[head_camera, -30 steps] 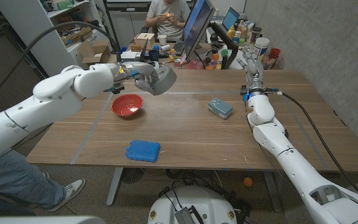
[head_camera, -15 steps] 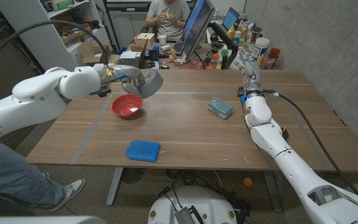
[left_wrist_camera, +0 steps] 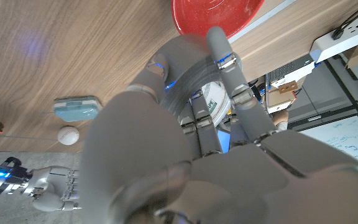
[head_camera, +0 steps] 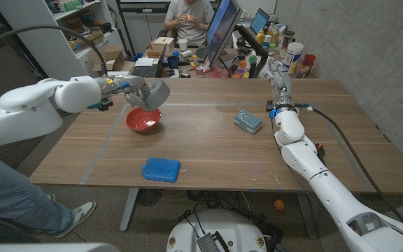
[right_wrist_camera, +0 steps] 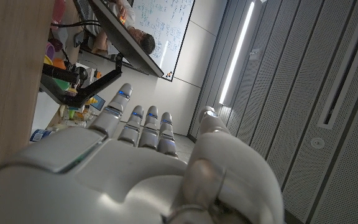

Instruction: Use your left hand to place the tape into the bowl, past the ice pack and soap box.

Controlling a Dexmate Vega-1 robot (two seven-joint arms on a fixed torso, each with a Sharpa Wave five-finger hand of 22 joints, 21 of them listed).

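Note:
My left hand (head_camera: 133,89) grips the grey tape roll (head_camera: 157,92) in the air just above the far rim of the red bowl (head_camera: 143,120). In the left wrist view my fingers (left_wrist_camera: 229,68) wrap the tape roll (left_wrist_camera: 188,81), and the red bowl (left_wrist_camera: 216,14) lies just beyond the fingertips. The teal soap box (head_camera: 248,121) sits right of centre on the table, and the soap box (left_wrist_camera: 78,107) also appears behind my hand. The blue ice pack (head_camera: 161,169) lies near the front edge. My right hand (head_camera: 279,72) points forward, about level, at the table's far right, fingers straight, holding nothing.
The wooden table (head_camera: 208,150) has bare wood between bowl, soap box and ice pack. Behind its far edge stand a monitor (head_camera: 221,31), bottles and clutter (head_camera: 285,45), and a seated person (head_camera: 187,17). A person's leg and shoe (head_camera: 75,210) are at the front left.
My left hand has carried the tape to the left, from the bowl's far right side to over the bowl's far rim. The right arm has barely moved.

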